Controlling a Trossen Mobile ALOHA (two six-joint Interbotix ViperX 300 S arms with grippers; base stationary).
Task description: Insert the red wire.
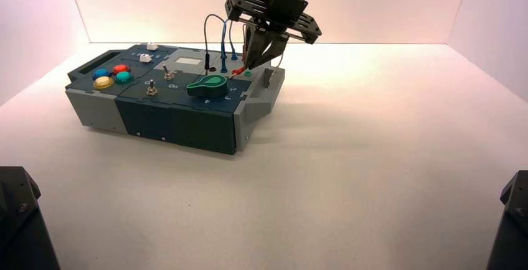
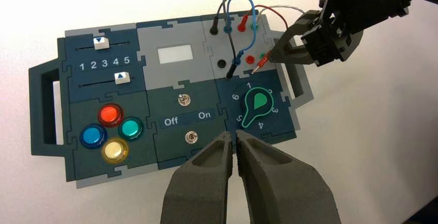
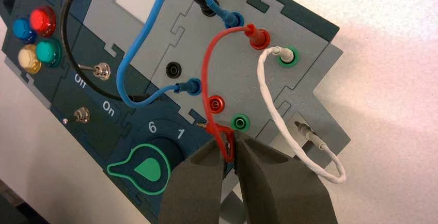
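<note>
The red wire (image 3: 206, 64) loops from a red plug (image 3: 256, 35) seated in the far red socket down to my right gripper (image 3: 230, 142). That gripper is shut on the wire's free red plug (image 2: 260, 65), which lies tilted over the box (image 1: 187, 127) with its metal tip (image 3: 201, 125) bare. The plug sits just beside the empty near red socket (image 3: 216, 103) and the green socket (image 3: 239, 122). In the high view the right gripper (image 1: 258, 58) reaches down at the box's right end. My left gripper (image 2: 232, 139) hangs shut and empty above the box's front edge.
A blue wire (image 3: 139, 53) and a black wire (image 3: 67, 43) arch over the sockets. A white wire (image 3: 268, 100) ends in a loose plug (image 3: 310, 133) off the box's edge. The green knob (image 1: 208, 84), two toggle switches (image 2: 182, 100), several coloured buttons (image 2: 110, 114) and two sliders (image 2: 100, 42) fill the panel.
</note>
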